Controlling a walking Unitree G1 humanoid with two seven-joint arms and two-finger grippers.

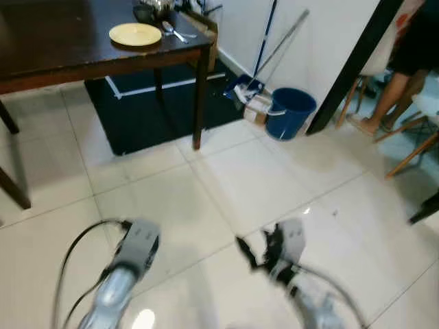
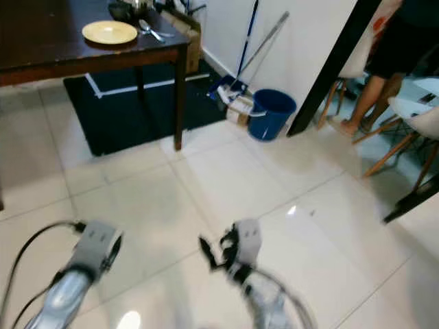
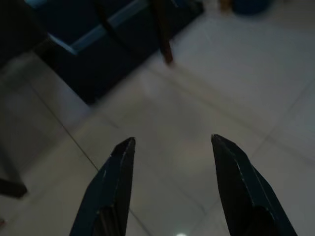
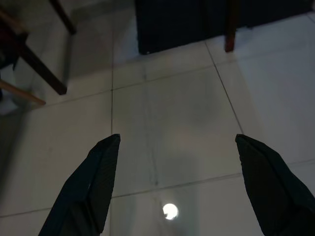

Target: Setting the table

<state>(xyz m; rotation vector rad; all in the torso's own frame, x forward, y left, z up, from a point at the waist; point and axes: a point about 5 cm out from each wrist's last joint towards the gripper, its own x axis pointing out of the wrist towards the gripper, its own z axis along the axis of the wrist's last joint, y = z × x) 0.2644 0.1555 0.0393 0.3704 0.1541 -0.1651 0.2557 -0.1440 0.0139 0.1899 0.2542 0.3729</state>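
Observation:
A dark wooden table [image 1: 82, 51] stands at the upper left. Near its right corner lies a yellow plate [image 1: 135, 33] with a spoon [image 1: 173, 31] beside it and a dark pot [image 1: 152, 9] behind. Both silver arms hang low over the white tiled floor, well short of the table. The left gripper [image 3: 172, 142] is open, its fingers pointing at bare tiles. The right gripper [image 4: 177, 140] is open wide, nothing between its fingers.
A dark blue rug [image 1: 147, 110] lies under the table. A blue bucket [image 1: 289, 112] and mop [image 1: 250, 86] lean at the wall to the right. A black post [image 1: 353, 65] stands beside them. A person's legs [image 1: 391, 92] and wooden chairs [image 1: 415, 140] are at the far right.

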